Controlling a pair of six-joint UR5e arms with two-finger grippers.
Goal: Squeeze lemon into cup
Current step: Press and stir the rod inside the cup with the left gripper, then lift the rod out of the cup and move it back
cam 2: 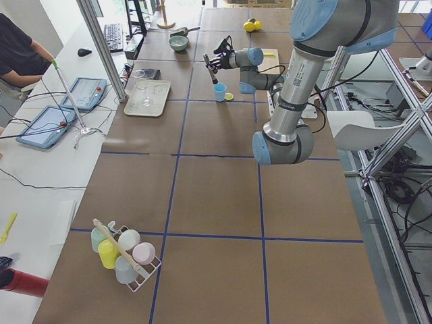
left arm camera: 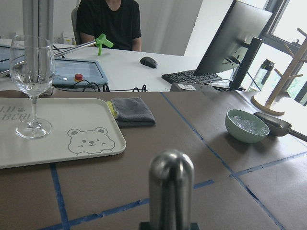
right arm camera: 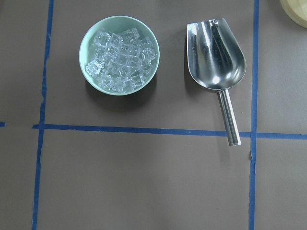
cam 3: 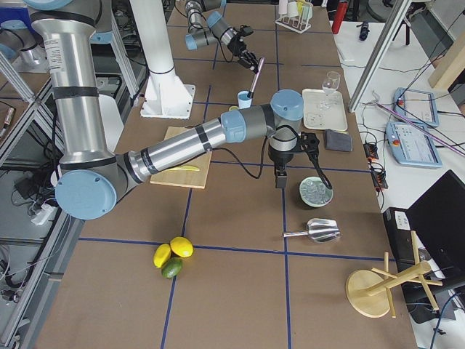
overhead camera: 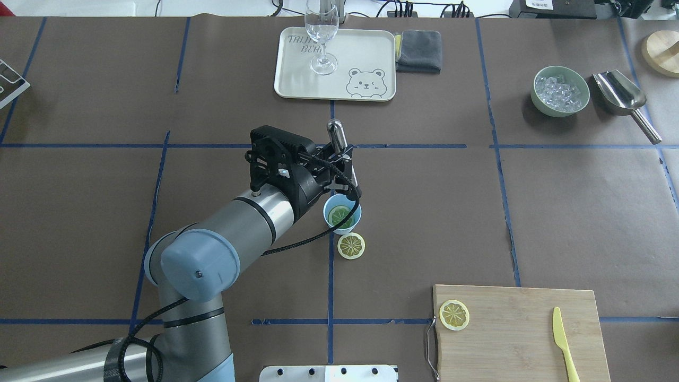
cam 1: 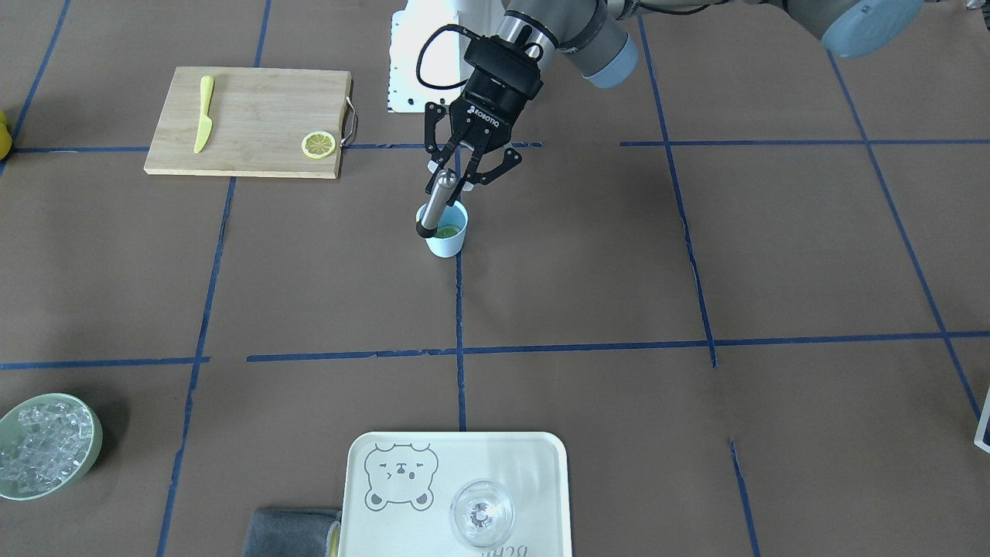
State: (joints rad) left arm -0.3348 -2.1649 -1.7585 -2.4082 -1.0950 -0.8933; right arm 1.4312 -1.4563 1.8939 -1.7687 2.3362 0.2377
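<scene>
The light-blue cup (overhead camera: 342, 214) stands near the table's middle and also shows in the front view (cam 1: 448, 240). One lemon slice (overhead camera: 338, 216) lies inside it. A second lemon slice (overhead camera: 351, 245) lies flat on the table just beside the cup, on the robot's side. A third slice (overhead camera: 454, 314) lies on the cutting board. My left gripper (cam 1: 451, 180) is right above the cup, shut on a tilted steel muddler (cam 1: 438, 199) whose black tip is still just above the cup's rim. My right gripper (cam 3: 280, 177) hangs over the ice bowl; I cannot tell if it is open or shut.
A wooden cutting board (overhead camera: 525, 329) with a yellow knife (overhead camera: 562, 342) lies at the near right. A white tray (overhead camera: 366, 58) with a stemmed glass (overhead camera: 321, 37) and a grey cloth (overhead camera: 419, 50) are at the far side. A green ice bowl (overhead camera: 560, 91) and a steel scoop (overhead camera: 623, 98) are far right.
</scene>
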